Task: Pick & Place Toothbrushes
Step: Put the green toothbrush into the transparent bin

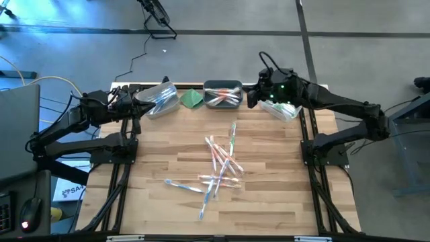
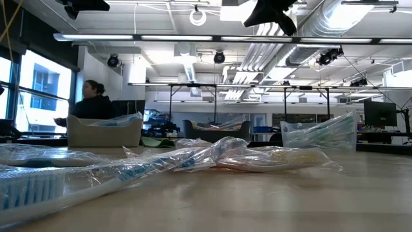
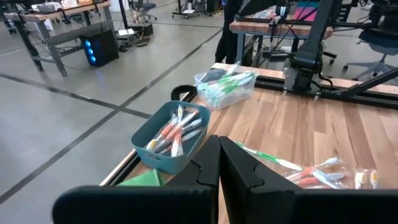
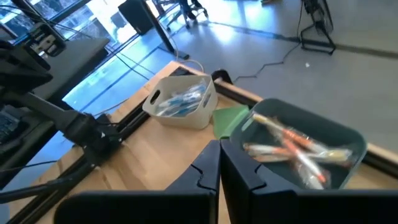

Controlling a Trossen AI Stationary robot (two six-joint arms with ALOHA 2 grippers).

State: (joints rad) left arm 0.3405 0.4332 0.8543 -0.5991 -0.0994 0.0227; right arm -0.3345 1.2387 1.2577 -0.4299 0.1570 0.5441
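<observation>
Several wrapped toothbrushes point(image 1: 218, 168) lie in a loose pile on the middle of the wooden table, and they fill the foreground of the low view point(image 2: 193, 158). Along the far edge stand three bins. The left bin point(image 1: 159, 99) holds blue toothbrushes point(image 4: 181, 99). The middle bin point(image 1: 223, 94) holds pink-orange ones point(image 3: 173, 132). The right bin point(image 1: 282, 109) holds green ones point(image 3: 225, 86). My left gripper point(image 1: 132, 101) is shut and hovers beside the left bin point(image 3: 219, 163). My right gripper point(image 1: 254, 94) is shut too, raised between the middle and right bins point(image 4: 219, 163).
A folded green cloth point(image 1: 193, 98) lies between the left and middle bins. Black frame rails point(image 1: 121, 175) run along the table's left and right sides. A person point(image 2: 90, 100) sits in the room beyond the far edge. The near half of the table around the pile is bare wood point(image 1: 269, 208).
</observation>
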